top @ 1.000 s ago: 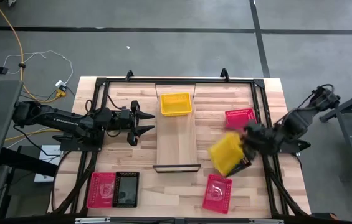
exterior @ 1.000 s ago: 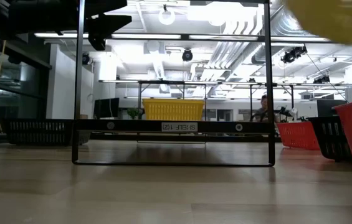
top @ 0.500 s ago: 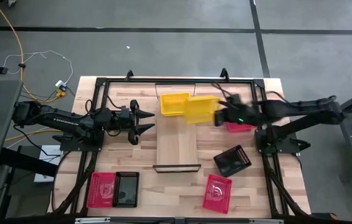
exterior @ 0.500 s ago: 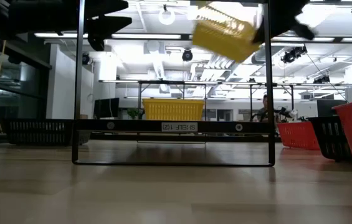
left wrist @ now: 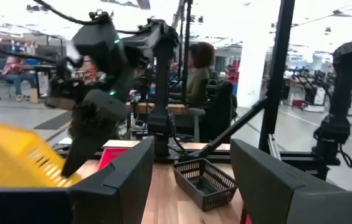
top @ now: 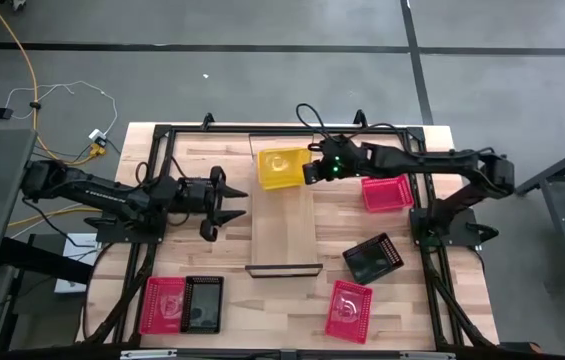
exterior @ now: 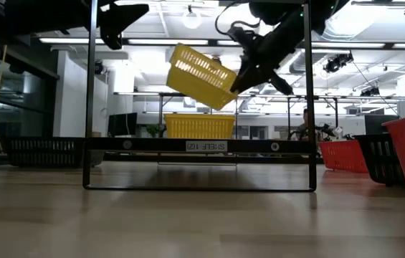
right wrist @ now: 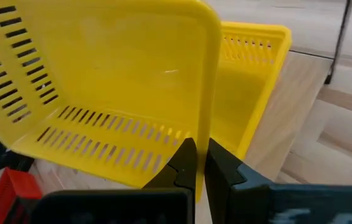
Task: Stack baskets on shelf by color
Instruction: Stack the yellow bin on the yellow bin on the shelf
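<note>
My right gripper is shut on a yellow basket, held tilted in the air over the far end of the pale shelf plank. A second yellow basket rests by its bottom on that end of the shelf, right below the held one; it also shows in the right wrist view. My left gripper is open and empty, left of the shelf. My right gripper pinches the side wall of the yellow basket at its rim, one finger inside the basket and one outside. The fingers come from the table's right, slanting down. The basket is lifted clear and tilted, its free end higher, above the other yellow basket.
A red basket lies right of the shelf, and a black one and a red one lie at the near right. A red basket and a black basket lie side by side at the near left. A dark metal frame rings the table.
My right gripper has carried the yellow basket from over the black basket at the table's right side, toward the far edge and then leftward to above the yellow basket on the shelf. The basket has stayed tilted in the hold.
</note>
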{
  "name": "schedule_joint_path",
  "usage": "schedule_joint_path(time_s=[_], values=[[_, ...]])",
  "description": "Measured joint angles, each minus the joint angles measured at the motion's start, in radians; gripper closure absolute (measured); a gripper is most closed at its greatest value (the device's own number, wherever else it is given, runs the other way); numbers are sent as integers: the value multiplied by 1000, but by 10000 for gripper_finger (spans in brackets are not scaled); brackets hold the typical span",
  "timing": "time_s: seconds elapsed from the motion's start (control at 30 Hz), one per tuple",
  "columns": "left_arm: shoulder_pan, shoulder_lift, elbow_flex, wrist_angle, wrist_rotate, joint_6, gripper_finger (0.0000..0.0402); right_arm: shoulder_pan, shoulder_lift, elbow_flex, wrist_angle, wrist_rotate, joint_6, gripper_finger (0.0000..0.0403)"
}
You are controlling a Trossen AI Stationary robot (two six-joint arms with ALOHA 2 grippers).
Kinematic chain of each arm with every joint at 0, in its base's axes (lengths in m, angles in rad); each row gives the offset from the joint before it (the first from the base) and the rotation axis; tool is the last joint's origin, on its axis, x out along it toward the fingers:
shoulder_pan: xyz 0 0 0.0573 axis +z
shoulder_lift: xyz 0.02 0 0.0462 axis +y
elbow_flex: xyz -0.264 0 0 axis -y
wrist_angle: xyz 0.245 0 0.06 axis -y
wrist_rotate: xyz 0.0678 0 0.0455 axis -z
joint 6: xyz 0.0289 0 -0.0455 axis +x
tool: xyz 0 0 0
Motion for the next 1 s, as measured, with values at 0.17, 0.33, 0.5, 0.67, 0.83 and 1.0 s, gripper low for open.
schedule_joint_path(time_s=[0.17,0.33,0.5,0.67,0.83,1.0], values=[[-12,0,0,-3,-26,12,199,-12,17,0,-10,2,-7,402],[-12,0,0,-5,-37,11,199,-13,18,0,-27,28,-26,402],[-12,0,0,-5,-37,10,199,-13,18,0,-60,27,-28,402],[-12,0,0,-5,-37,9,199,-13,18,0,-85,24,-72,398],[-12,0,0,-5,-37,9,199,-13,18,0,-63,50,-99,356],[-12,0,0,-5,-37,7,199,-13,13,0,-61,41,-111,296]])
